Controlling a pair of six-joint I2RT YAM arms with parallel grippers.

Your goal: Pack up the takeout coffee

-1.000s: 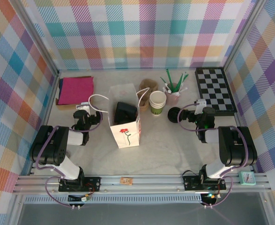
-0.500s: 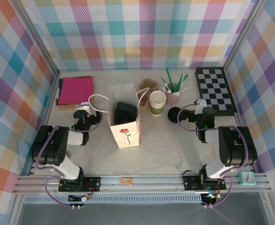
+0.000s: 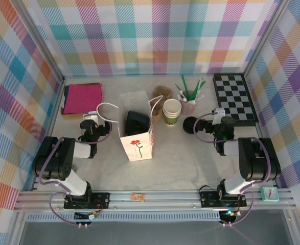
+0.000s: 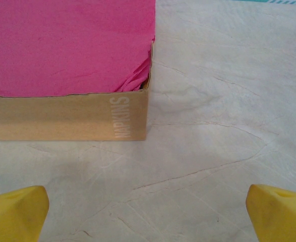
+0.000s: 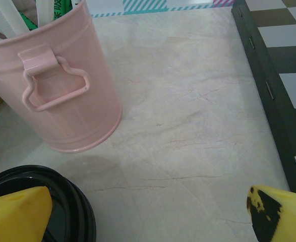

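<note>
1. Against the earlier overhead picture we find no change: both arms, the bag and everything on the table lie as they did.
2. The coffee [image 3: 137, 122] sits inside the white paper bag [image 3: 138, 143], mid-table between the two arms. We see it only as a dark top in the bag's open mouth.
3. That dark top faces up toward the overhead camera. The bag's walls hide the cup's body, so we cannot tell whether its long axis is upright or leaning.
4. The left gripper [image 4: 148, 217] hangs low over the table [image 3: 190, 163] with its yellow fingers [image 4: 14, 212] spread wide and nothing between them. Ahead of it lies a cardboard box [image 4: 67, 118] of pink napkins [image 4: 67, 45].
5. The right gripper [image 5: 148, 212] is also spread wide and holds nothing. One finger [image 5: 16, 209] overlaps a loose black lid [image 5: 69, 217] in the wrist view; we cannot tell whether they touch.
6. A pink bucket [image 5: 62, 85] stands just beyond that lid, and a chessboard [image 5: 279, 60] lies to the right.
7. A stack of cups [image 3: 171, 111] stands just right of the bag, between it and the bucket.
8. The bag's walls and its white handle loops [image 3: 106, 107] surround the coffee on all sides.
</note>
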